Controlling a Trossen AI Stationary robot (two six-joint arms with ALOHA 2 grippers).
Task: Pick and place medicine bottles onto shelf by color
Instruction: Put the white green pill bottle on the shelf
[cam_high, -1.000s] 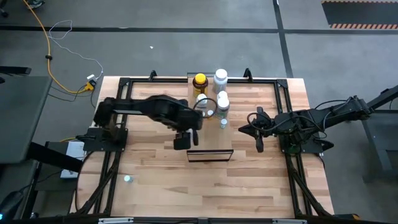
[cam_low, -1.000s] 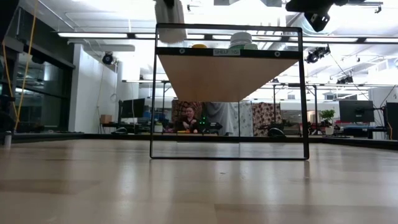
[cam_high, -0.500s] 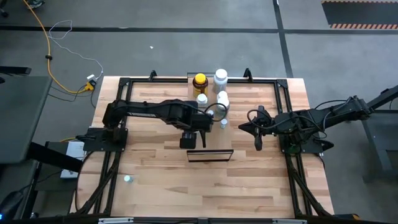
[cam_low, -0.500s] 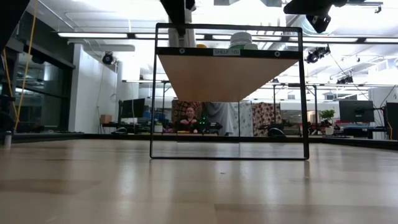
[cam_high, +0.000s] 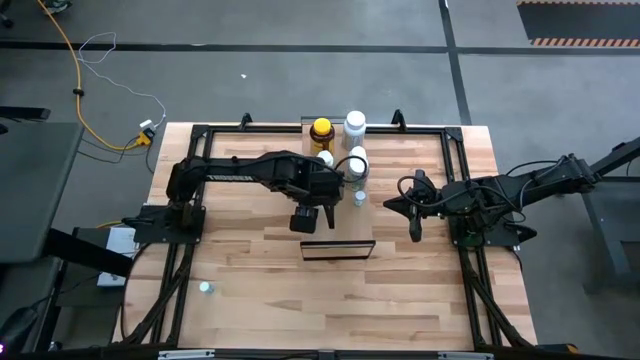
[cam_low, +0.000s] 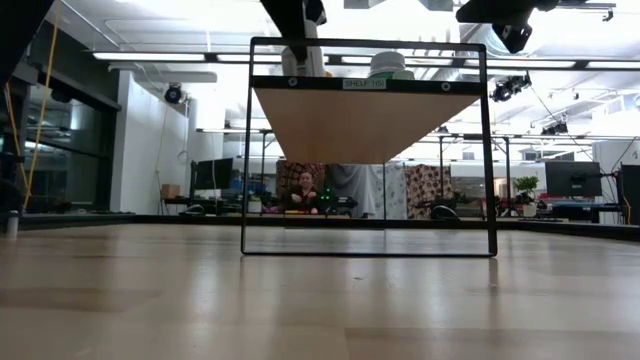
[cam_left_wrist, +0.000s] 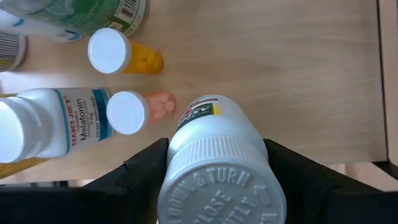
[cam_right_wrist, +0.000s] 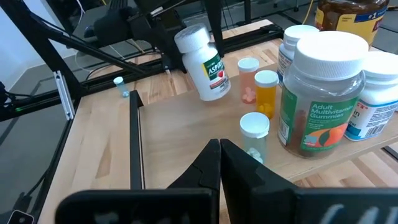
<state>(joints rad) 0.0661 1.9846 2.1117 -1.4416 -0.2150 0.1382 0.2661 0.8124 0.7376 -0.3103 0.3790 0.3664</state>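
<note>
Left wrist view gives me the clearest read: my left gripper (cam_left_wrist: 217, 186) has its dark fingers spread wide around a white ribbed-cap pill bottle with a red and green label (cam_left_wrist: 214, 155), clamped on it and carrying it tilted above the light-wood shelf board (cam_left_wrist: 298, 74). Just beside it stand a tiny orange vial with a white cap (cam_left_wrist: 121, 53), a pale pink vial (cam_left_wrist: 140, 111) and a white melatonin bottle (cam_left_wrist: 59, 121). From the right wrist view I see the held bottle leaning near those vials and a large clear gummies jar (cam_right_wrist: 320, 93). My right gripper (cam_high: 417, 232) waits fully closed and empty, off to the right.
</note>
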